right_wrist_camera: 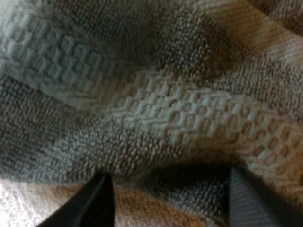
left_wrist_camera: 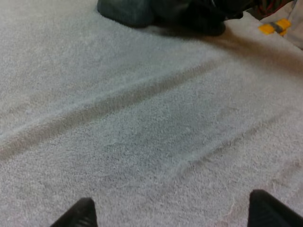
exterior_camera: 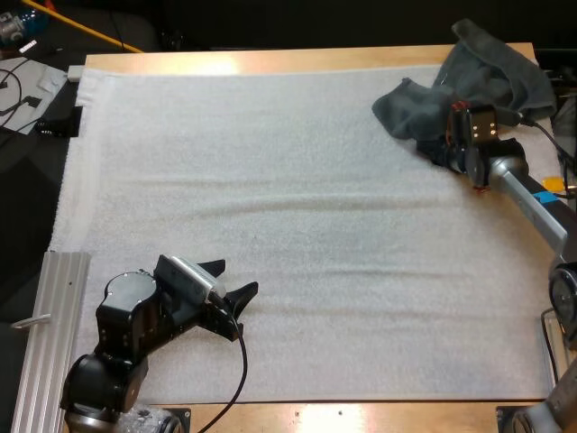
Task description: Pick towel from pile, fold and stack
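Observation:
A crumpled pile of dark grey-green towels (exterior_camera: 478, 81) lies at the mat's far right corner. My right gripper (exterior_camera: 439, 151) is pushed down into the pile's near edge. Up close, its two fingers stand apart, open (right_wrist_camera: 173, 201), with woven towel cloth (right_wrist_camera: 156, 113) right under and between them, not pinched. My left gripper (exterior_camera: 239, 277) hovers low over bare mat at the near left, open, with nothing between its fingers (left_wrist_camera: 173, 215). Across the mat from it the towel pile (left_wrist_camera: 137, 12) shows as a dark lump.
The white mat (exterior_camera: 297, 207) has shallow ridges running across its middle. A ribbed metal rail (exterior_camera: 50, 334) lies along the near left edge. Cables and clutter (exterior_camera: 27, 81) sit off the table's far left.

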Available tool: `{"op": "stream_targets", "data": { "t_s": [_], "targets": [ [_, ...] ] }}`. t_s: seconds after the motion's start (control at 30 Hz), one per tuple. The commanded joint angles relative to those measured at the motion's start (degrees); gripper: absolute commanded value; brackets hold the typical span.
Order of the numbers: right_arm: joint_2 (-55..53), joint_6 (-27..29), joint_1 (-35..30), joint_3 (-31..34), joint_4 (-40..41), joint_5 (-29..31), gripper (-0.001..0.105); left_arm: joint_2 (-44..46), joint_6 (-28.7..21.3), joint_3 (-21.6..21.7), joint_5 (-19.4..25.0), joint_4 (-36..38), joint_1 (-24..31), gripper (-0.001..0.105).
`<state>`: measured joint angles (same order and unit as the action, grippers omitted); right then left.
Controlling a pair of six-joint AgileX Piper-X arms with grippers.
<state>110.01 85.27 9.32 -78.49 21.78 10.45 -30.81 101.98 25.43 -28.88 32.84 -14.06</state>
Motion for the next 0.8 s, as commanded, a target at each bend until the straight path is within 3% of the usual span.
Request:
{"op": "stream_targets", "data": {
  "t_s": [0.0, 0.2, 0.4, 0.5, 0.6, 0.77],
  "targets": [
    [0.54, 0.62, -0.03, -0.58, -0.53, 0.66, 0.044, -0.13, 0.3, 0.41, -0.61, -0.34, -0.19, 0.064],
    [0.46, 0.64, -0.03, -0.68, -0.44, 0.01, 0.0, -0.06, 0.27, 0.39, -0.73, -0.22, -0.3, 0.064],
    [-0.28, 1.56, 0.0, -0.79, 0.46, -1.1, 0.0, -0.01, 0.26, 0.46, -0.84, -0.33, -0.34, 0.063],
    [-3.71, 4.91, 0.26, -0.74, 1.14, -1.33, 0.0, -0.01, 0.19, 0.47, -0.72, -0.46, -0.34, 0.063],
    [-1.33, 2.12, -0.01, -0.68, 0.54, -1.14, 0.0, -0.27, 0.34, 0.36, -0.39, -0.61, -0.24, 0.064],
    [-5.77, 5.08, 0.4, -0.71, 1.49, -1.32, 0.0, -0.57, 0.36, 0.37, -0.36, -0.63, -0.18, 0.064]
  ]
}}
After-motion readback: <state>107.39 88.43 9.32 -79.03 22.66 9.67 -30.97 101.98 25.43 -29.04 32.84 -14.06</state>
